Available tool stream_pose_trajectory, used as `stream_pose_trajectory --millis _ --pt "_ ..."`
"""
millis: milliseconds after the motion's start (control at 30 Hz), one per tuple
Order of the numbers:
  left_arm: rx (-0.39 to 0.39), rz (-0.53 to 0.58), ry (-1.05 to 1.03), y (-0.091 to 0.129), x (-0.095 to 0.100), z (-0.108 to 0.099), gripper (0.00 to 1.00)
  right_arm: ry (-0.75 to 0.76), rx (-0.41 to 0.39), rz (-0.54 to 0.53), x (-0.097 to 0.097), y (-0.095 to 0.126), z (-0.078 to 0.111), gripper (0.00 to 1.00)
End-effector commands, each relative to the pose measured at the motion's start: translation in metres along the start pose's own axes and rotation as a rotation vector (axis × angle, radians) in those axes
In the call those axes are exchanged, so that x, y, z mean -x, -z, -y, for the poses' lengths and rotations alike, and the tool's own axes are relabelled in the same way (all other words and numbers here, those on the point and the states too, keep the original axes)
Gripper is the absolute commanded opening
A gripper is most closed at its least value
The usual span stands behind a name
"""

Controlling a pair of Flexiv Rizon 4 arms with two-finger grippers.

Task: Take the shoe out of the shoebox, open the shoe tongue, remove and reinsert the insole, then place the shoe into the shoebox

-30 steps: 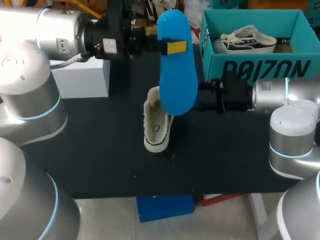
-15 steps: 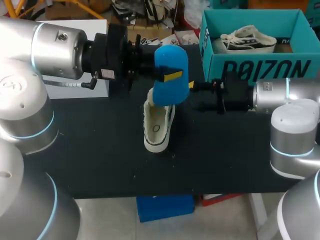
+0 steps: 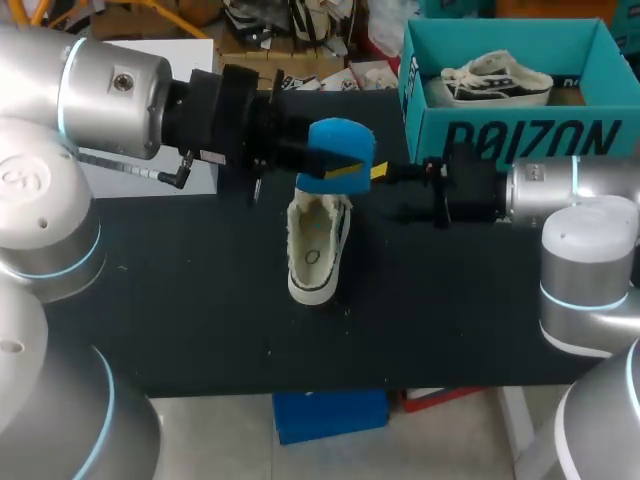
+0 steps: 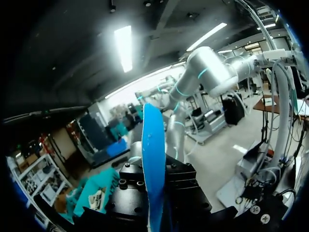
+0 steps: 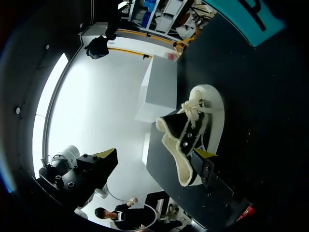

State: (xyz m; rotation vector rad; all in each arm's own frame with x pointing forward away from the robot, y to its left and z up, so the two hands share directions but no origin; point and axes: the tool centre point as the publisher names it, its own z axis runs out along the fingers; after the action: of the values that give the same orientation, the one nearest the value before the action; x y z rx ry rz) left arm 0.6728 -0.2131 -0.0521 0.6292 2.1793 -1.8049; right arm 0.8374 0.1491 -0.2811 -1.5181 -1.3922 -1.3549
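1. Nearest us, the dark counter [image 3: 200, 330], and on it the shoe [image 3: 312, 255]. It lies lengthwise from the near side towards the far side. Its opening faces up and the pale fleecy lining shows all round the rim.
2. Right over the far end of that shoe is the blue insole [image 3: 340, 140]. It's up off the counter, its lower edge well above the shoe's rim. The two don't touch.
3. The left tool [image 3: 338, 172] has it! It comes in from the left, clamped on the insole, with one yellow tip lying across the blue face. In the left wrist view the insole [image 4: 152, 159] stands edge-on, rising straight out of the black tool body.
4. On the other side, the right tool [image 3: 385, 172] reaches in from the right, low over the counter and just beside the shoe's far end. The right wrist view shows one yellow tip against the shoe's [image 5: 193, 140] collar. This tool is wide apart.
5. Behind the left arm stands a white box [image 5: 157, 92] on the counter.
6. At the far right sits the teal shoebox [image 3: 500, 140], open at the top, well apart from the shoe on the counter. Inside it lies a second shoe [image 3: 497, 80], pale with dark trim.
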Motion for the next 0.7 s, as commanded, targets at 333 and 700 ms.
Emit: stream_pose_trajectory --millis 333,700 --pt "-0.067 0.094 -0.281 0.022 -0.076 -0.095 0.00 0.000 0.004 0.000 0.001 -0.001 0.001 1.00" --pt "0.009 0.120 -0.457 0.026 -0.084 -0.130 0.00 0.000 0.004 0.000 0.001 -0.001 0.001 1.00"
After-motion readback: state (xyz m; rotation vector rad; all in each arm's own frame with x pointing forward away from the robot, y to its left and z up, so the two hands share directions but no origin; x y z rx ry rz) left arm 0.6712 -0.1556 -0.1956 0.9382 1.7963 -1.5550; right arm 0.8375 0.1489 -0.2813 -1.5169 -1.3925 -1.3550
